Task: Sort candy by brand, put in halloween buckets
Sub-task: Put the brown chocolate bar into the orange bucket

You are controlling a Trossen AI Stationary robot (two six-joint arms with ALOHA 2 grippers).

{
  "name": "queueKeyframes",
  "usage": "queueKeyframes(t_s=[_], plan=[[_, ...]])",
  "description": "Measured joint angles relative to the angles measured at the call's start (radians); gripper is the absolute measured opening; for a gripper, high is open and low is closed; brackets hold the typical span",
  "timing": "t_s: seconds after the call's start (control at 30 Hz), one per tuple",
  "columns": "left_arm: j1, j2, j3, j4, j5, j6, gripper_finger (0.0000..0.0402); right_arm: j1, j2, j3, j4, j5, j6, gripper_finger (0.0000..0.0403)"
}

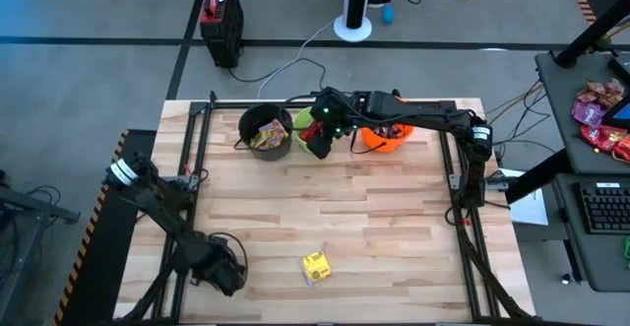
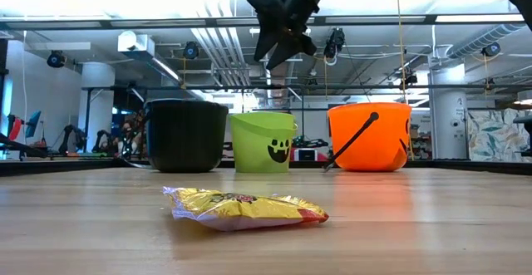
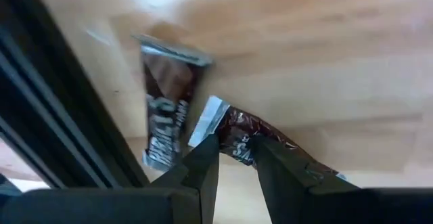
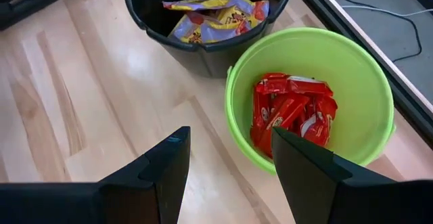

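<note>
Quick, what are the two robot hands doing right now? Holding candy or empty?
Left gripper: nearly closed and empty, just above a dark brown candy bar at the table's near left corner.
Right gripper: open and empty, above the green bucket.

Left gripper (image 1: 228, 272) low at the near-left corner, jaws nearly closed — right gripper (image 1: 317, 137) raised at the far middle, jaws apart, arm stretched leftward.

The high view is looking straight down on the whole table (image 1: 374, 218). The low view is looking level across it toward the three buckets (image 2: 262, 142), two of which the right wrist view is also seeing from close above.
</note>
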Motion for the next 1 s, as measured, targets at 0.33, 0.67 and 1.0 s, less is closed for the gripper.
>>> queueKeyframes(t_s=[0.33,0.67,1.0], plan=[[0.035,-0.045,0.001,0.032,-0.311,0.309,0.0084,0.000,0.000,0.000,0.002,0.000,0.018,0.0199],[0.048,-0.086,0.125,-0.229,-0.223,0.042,0.0084,0.000,0.000,0.000,0.000,-0.001,0.018,0.0199],[0.078,-0.045,0.195,-0.212,-0.380,0.240,0.0136,0.000,0.000,0.000,0.002,-0.002,0.002,0.0199]])
